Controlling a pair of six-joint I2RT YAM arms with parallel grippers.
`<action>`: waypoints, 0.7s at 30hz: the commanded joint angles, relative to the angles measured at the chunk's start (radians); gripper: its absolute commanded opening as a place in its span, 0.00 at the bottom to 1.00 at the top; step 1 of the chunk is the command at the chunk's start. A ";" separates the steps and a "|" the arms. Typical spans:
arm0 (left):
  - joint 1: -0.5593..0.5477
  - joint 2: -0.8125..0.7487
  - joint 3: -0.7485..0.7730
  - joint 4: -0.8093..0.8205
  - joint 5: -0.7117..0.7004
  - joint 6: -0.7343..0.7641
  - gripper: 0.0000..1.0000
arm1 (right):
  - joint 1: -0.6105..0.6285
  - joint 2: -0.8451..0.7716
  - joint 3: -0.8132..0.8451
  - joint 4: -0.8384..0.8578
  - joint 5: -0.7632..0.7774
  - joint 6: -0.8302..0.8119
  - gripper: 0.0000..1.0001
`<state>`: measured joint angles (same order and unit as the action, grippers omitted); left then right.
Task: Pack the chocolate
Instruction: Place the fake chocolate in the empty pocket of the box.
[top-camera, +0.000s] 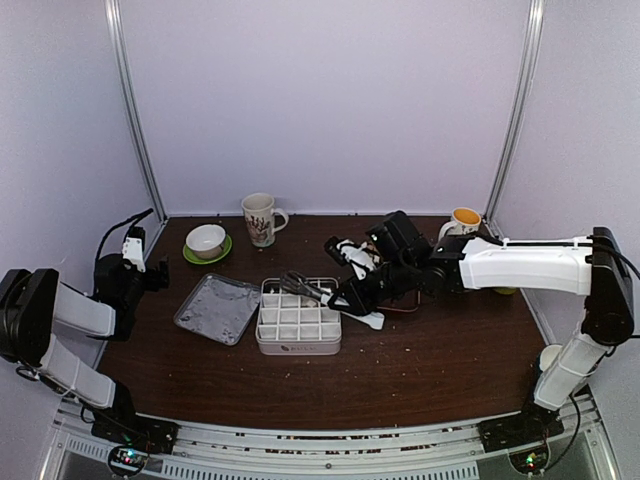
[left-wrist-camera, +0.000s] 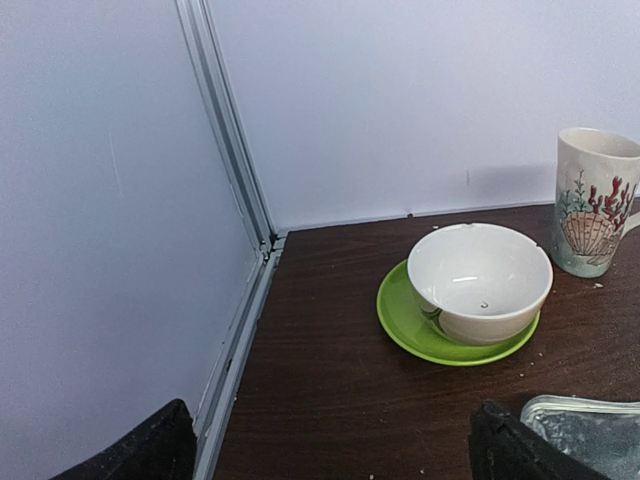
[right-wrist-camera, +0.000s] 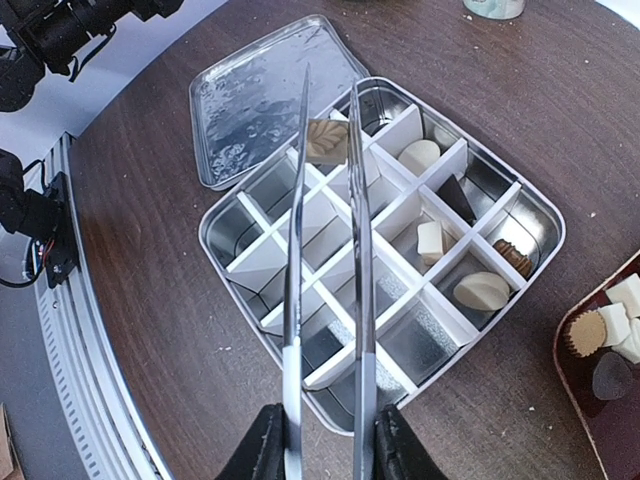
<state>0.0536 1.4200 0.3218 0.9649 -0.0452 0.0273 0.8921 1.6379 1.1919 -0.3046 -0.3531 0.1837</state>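
Top view: box (top-camera: 298, 322) on the surface (top-camera: 430, 370), lid (top-camera: 217, 308) to its left; contents too small to tell. The right wrist view resolves them: several chocolates (right-wrist-camera: 482, 290) in cells along the box's right side, more on a tray (right-wrist-camera: 590, 430) beside it. Right tool (right-wrist-camera: 330, 445) clamps the tongs (right-wrist-camera: 362, 300), blades nearly parallel with a narrow gap. A squarish tan chocolate (right-wrist-camera: 327, 140) sits between them over the far-left corner cell, leaf-print face up, no clear long axis. Left tool (left-wrist-camera: 330, 462) has its jaws wide apart, near the bowl (left-wrist-camera: 480, 280), which only the left wrist view shows closely.
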 joint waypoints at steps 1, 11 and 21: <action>0.007 0.005 0.020 0.023 0.006 0.003 0.98 | 0.013 0.023 0.041 0.004 0.024 -0.014 0.21; 0.006 0.005 0.020 0.022 0.007 0.003 0.98 | 0.019 0.073 0.060 0.004 0.114 0.004 0.21; 0.007 0.005 0.020 0.023 0.007 0.003 0.98 | 0.022 0.092 0.070 -0.012 0.114 -0.006 0.25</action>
<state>0.0536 1.4200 0.3218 0.9649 -0.0452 0.0273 0.9043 1.7329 1.2263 -0.3290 -0.2600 0.1852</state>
